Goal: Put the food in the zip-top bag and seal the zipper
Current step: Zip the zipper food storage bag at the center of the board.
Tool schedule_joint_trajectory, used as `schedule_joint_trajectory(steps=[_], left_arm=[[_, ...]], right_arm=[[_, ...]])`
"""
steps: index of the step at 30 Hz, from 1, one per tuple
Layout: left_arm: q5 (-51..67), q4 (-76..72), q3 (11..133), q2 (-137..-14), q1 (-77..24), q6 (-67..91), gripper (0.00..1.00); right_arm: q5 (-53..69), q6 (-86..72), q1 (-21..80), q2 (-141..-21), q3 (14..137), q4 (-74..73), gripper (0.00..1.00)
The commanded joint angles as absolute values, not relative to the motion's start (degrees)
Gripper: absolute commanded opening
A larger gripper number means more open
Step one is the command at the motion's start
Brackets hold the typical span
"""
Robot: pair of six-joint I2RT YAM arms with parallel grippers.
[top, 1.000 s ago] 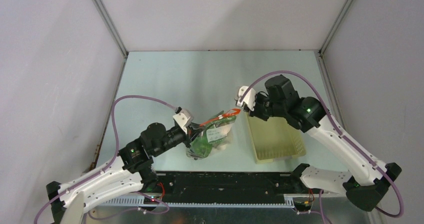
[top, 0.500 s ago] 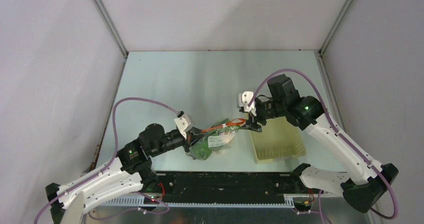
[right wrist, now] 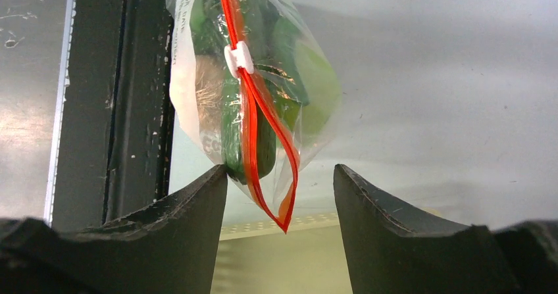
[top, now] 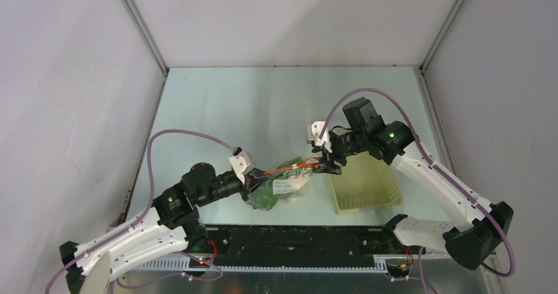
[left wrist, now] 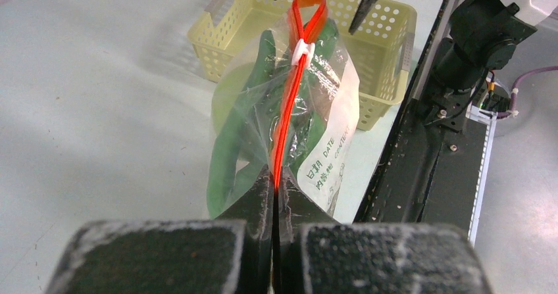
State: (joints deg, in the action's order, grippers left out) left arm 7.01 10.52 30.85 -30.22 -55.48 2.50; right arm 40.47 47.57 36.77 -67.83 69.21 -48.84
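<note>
Zipper (left wrist: 284, 129), long axis from tight-gripping left pincer (left wrist: 273, 182) toward wide right pincer (right wrist: 279, 175) astride its looped end

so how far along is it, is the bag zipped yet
Done: the food is in the bag. In hand: the left jaws are shut on one end of the zipper, which is closed up to the white slider; the right jaws stand open around the other end. Left: the strip past the slider gapes, so the slider must run to that end.
</note>
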Motion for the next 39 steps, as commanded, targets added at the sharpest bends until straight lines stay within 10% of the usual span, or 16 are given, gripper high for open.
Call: schedule_joint_trajectory(steps=[1, 7, 18, 27, 32, 39], left_arm=[[9.44, 7.97, 33.52, -29.36, -55.33, 0.74, 0.00], [9.56, 8.29, 34.05, -30.01, -55.35, 0.10, 0.00], [8.48, 8.03, 34.07, -29.12, -55.30, 0.12, 0.00], [4.02, 8.87, 33.91, -28.48, -55.32, 0.34, 0.00], [4.47, 7.34, 34.31, -28.71, -55.36, 0.65, 0.61], [7.46, 5.03, 35.44, -31.08, -55.37, 0.09, 0.82]], right_arm=[[39.83, 46.89, 36.72, -68.50, 69.59, -45.76, 0.64], [41.49, 47.67, 36.66, -68.78, 69.60, -46.92, 0.58], [43.51, 46.06, 38.14, -69.96, 69.55, -48.56, 0.02], [15.22, 20.10, 51.52, -63.56, 63.02, -28.00, 0.00], [14.18, 16.40, 57.73, -57.79, 63.05, -20.15, 0.00], [20.49, 15.43, 59.33, -55.53, 63.10, -14.60, 0.00]])
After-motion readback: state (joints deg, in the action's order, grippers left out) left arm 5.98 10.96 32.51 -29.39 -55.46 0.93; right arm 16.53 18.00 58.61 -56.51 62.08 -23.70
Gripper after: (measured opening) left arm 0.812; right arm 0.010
